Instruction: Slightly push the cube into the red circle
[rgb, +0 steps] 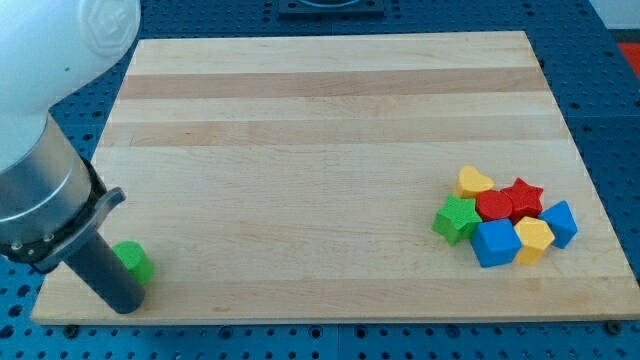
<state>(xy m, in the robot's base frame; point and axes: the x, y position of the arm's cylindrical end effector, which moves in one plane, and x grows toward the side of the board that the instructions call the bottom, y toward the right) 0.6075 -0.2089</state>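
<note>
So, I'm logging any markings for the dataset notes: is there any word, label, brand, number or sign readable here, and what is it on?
None: no readable text in this view.
Pale wooden board: bare wood grain only.
Blue cube block, round red block and neighbouring blocks: plain coloured faces.
Dark rod, with my tip beside the green block: no marking visible.

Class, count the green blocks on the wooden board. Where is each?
2. A green star-shaped block sits at the left edge of the cluster at the view's right; a green block, partly hidden behind the rod, lies at the bottom left.
</note>
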